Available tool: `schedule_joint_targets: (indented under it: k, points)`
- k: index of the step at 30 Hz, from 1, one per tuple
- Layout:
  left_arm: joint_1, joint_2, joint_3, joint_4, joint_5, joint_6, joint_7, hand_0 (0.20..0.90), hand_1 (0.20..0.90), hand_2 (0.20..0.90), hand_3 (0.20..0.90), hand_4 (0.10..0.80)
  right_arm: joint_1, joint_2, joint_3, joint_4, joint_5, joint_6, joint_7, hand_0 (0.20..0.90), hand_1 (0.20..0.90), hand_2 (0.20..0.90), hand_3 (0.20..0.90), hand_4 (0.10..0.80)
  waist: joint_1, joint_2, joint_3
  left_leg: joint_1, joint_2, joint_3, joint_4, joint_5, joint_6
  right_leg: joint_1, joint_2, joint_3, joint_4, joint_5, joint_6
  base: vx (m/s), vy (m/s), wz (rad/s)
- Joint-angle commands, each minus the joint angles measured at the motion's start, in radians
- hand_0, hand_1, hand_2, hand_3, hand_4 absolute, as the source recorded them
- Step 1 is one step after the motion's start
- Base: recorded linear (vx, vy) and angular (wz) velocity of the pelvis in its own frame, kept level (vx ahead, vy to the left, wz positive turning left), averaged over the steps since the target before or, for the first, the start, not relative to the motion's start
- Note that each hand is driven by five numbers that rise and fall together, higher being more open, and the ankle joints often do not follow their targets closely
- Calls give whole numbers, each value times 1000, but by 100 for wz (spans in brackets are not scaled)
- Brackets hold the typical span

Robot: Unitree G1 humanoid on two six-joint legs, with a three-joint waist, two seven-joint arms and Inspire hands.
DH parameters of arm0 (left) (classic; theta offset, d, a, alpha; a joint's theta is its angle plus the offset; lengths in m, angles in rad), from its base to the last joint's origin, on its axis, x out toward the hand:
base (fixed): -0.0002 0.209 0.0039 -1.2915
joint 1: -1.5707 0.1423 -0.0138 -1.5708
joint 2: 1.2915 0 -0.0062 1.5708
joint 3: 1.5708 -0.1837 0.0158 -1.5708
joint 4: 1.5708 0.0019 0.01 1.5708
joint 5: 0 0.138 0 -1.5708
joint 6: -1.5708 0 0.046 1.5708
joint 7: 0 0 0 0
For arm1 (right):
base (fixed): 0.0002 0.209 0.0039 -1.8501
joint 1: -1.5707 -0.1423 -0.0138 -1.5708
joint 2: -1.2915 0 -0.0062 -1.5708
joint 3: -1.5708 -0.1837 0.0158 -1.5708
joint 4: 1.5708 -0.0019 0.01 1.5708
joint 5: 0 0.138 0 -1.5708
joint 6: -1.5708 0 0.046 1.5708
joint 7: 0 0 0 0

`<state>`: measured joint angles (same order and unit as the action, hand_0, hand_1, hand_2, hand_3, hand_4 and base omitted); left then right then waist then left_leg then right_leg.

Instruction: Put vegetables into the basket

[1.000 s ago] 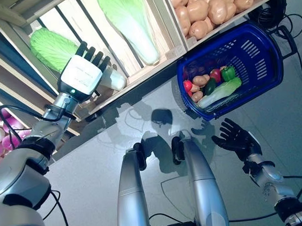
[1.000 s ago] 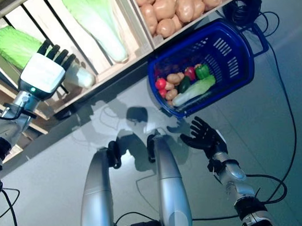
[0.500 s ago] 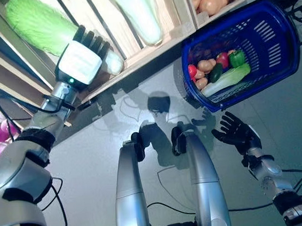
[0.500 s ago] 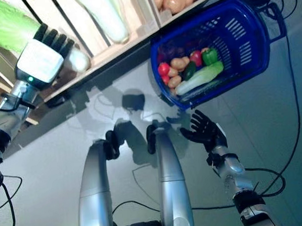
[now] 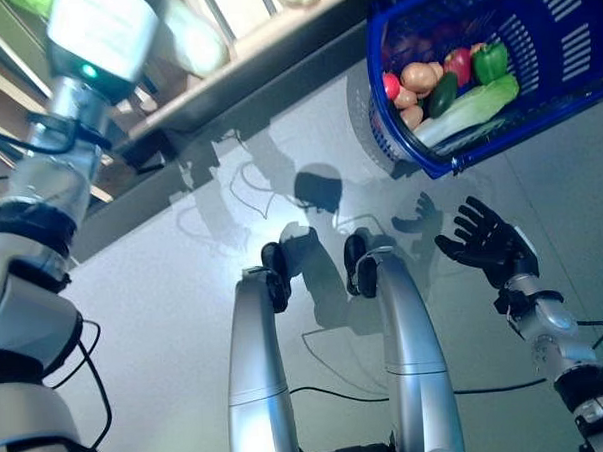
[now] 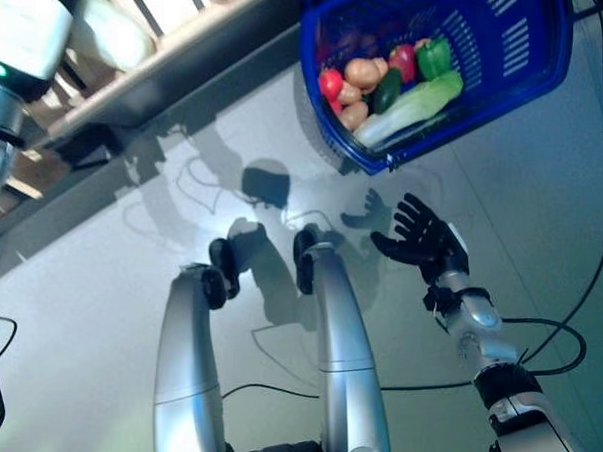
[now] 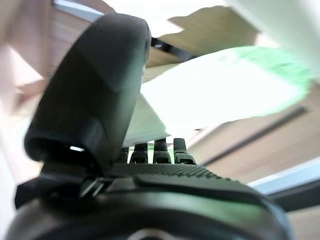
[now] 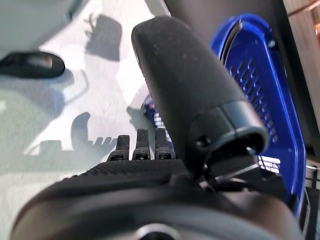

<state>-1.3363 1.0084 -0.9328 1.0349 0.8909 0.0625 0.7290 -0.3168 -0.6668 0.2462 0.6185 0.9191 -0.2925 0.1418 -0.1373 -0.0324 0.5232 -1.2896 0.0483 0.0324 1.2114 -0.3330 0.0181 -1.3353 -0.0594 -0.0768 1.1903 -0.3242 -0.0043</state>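
Note:
The blue basket (image 5: 537, 116) stands on the floor at the upper right. In it lie a red tomato (image 5: 391, 85), potatoes (image 5: 418, 77), a red pepper (image 5: 459, 65), a green pepper (image 5: 489, 61), a dark cucumber (image 5: 442, 93) and a pale green cabbage (image 5: 471, 106). My left hand (image 5: 103, 34) reaches up to the wooden stand at the upper left. In the left wrist view its fingers (image 7: 155, 150) lie straight against a white and green napa cabbage (image 7: 215, 95), thumb raised. My right hand (image 5: 482, 243) hovers open over the floor, just in front of the basket, fingers spread.
The wooden stand's lowest shelf edge (image 5: 273, 37) runs across the top, with a dark gap under it. The basket sits close against the stand. Grey floor (image 5: 166, 322) spreads out in front.
The whole picture has shifted: the camera has tilted, so stand and basket sit higher in view. My left hand stays at the cabbage. My right hand stays in front of the basket.

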Motion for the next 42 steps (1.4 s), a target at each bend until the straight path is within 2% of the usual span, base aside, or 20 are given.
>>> schedule_joint_targets:
  k: [1, 13, 25, 31, 42]
  points:
    - [50, -52, -48, 80, -34, -24, -9, 300, 300, 300, 300, 400, 39, -47, -47, -35, 51, -102, 10, 900, 900, 900, 900, 800, -36, -22, -3, 26, -3, 61, -118, 104, 13, 80, 8, -35, -113, 160, -33, 1, -1, -24]
    - [29, -43, -63, 49, -30, -49, -8, 300, 300, 300, 300, 400, 58, -51, -67, -40, 59, -114, 32, 900, 900, 900, 900, 800, -47, -15, -3, 80, 13, 71, -139, 99, 2, 127, 5, -31, -141, 161, -32, 3, -1, -1]
    - [33, -33, -53, 39, -87, -80, 26, 300, 300, 300, 300, 400, 62, -58, -86, -17, 73, -110, 66, 900, 900, 900, 900, 800, -60, -16, -3, 268, 48, 103, -177, 86, -13, 314, 5, -29, -200, 145, -33, 27, 1, -3]
    - [56, -33, -3, 20, -198, -117, 87, 300, 300, 300, 300, 400, 66, -38, -89, -4, 64, -104, 78, 900, 900, 900, 900, 800, -60, -12, -25, 390, 51, 123, -246, 95, -26, 424, 3, -27, -259, 141, -26, 4, -1, -2]
    - [193, -48, 149, -40, -343, -248, 103, 300, 300, 300, 300, 400, 141, 14, -94, 5, 14, -90, 87, 900, 900, 900, 900, 800, -46, 5, -155, 573, 29, 135, -389, 110, -28, 599, -22, -29, -374, 131, -17, 62, -30, 1]
